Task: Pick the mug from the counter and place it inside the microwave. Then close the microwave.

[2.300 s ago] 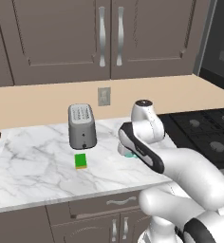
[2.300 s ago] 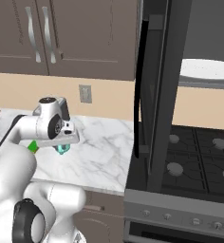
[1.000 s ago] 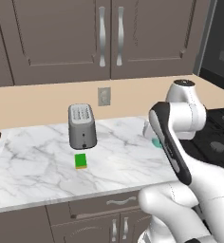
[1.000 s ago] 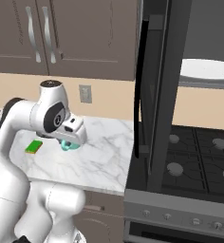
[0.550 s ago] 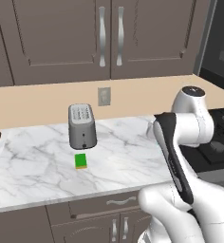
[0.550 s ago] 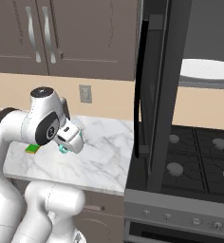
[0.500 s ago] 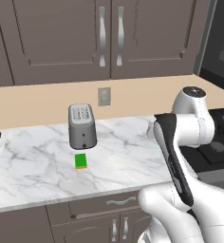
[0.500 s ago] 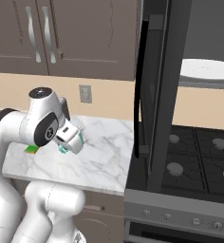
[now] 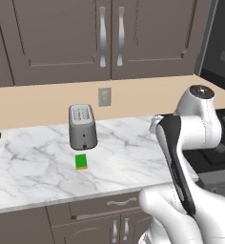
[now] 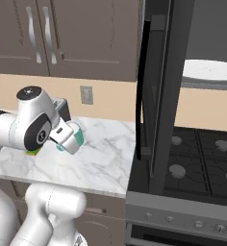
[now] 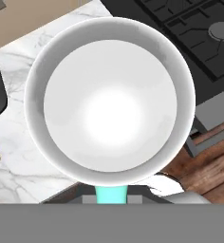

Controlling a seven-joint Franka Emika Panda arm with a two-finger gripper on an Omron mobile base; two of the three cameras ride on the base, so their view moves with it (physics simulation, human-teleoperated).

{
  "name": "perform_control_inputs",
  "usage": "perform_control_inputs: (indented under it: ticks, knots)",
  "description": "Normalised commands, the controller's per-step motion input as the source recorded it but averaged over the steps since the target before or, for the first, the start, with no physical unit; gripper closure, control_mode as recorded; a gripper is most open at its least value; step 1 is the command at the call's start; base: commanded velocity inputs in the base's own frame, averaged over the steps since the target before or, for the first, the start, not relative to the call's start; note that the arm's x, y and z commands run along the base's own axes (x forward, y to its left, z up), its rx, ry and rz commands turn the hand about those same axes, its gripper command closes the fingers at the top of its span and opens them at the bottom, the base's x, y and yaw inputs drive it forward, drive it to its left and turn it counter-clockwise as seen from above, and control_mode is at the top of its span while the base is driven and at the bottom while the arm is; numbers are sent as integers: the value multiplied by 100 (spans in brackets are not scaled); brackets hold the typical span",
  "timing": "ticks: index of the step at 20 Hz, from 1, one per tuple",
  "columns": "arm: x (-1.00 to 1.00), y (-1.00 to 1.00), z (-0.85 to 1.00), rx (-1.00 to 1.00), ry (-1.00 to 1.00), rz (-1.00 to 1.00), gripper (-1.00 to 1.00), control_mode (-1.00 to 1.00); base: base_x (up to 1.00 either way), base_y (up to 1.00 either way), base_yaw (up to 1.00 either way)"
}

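Note:
The teal-green mug [image 10: 77,140] hangs in the air over the white marble counter [image 10: 106,158], near its front right part, with my gripper [image 10: 70,138] shut on it. In the hand view the mug's white inside [image 11: 109,102] faces the camera, and its teal handle [image 11: 111,193] points to the bottom edge. The microwave [image 10: 202,53] stands open up on the right. Its dark door [image 10: 156,91] swings out edge-on, and the white turntable plate [image 10: 209,69] shows inside. The mug is left of the door and lower than the plate.
A grey toaster [image 9: 82,126] and a green-and-yellow sponge [image 9: 81,161] sit on the counter's left part. The black gas stovetop [image 10: 197,163] lies below the microwave. Brown wall cabinets [image 9: 105,38] hang above the counter. My own arm [image 9: 190,128] blocks the counter's right end.
The arm has carried the mug rightward and a little toward the counter's front. In the last half second the mug has only shifted slightly, still held.

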Motion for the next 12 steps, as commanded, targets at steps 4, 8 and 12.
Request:
perform_control_inputs:
  ticks: [4, 8, 12]
  knots:
    - [-19, 0, 32, 3, 0, 0, 100, -100, 0, 0, 0]
    - [-4, 0, 22, 2, 0, 1, 100, -100, 0, 0, 0]
    - [0, 0, 13, 0, 0, 5, 100, -100, 0, 0, 0]
